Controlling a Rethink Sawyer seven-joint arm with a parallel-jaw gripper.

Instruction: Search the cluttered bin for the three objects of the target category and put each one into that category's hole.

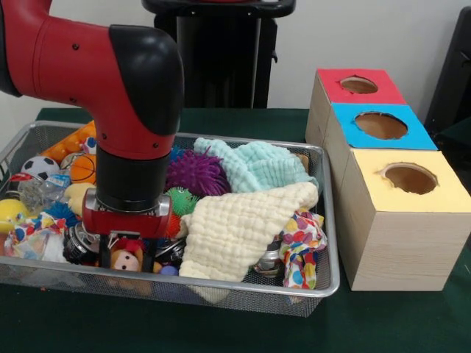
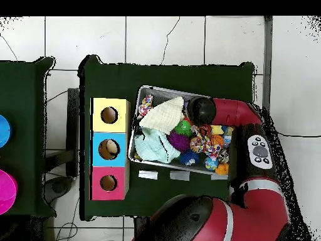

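Note:
The silver wire-mesh bin (image 1: 329, 220) is full of toys and cloths; it also shows in the overhead view (image 2: 134, 135). My gripper (image 1: 128, 259) is lowered into the bin's near left part. Its black fingers (image 1: 108, 257) stand close on either side of a small tan-orange plush (image 1: 127, 259) with a red top. In the overhead view the arm's black wrist (image 2: 202, 110) hides the gripper. The red-surrounded hole (image 1: 358, 85) is on the farthest box, also seen from overhead (image 2: 108, 182). I cannot pick out the tiger or the pale yellow plush.
Blue-topped (image 1: 380, 125) and yellow-topped (image 1: 410, 178) boxes stand right of the bin. In the bin lie a cream cloth (image 1: 239, 228), a mint cloth (image 1: 250, 165), a purple spiky ball (image 1: 195, 173), a green spiky ball (image 1: 182, 200), a basketball (image 1: 82, 168) and a dotted cloth (image 1: 298, 250).

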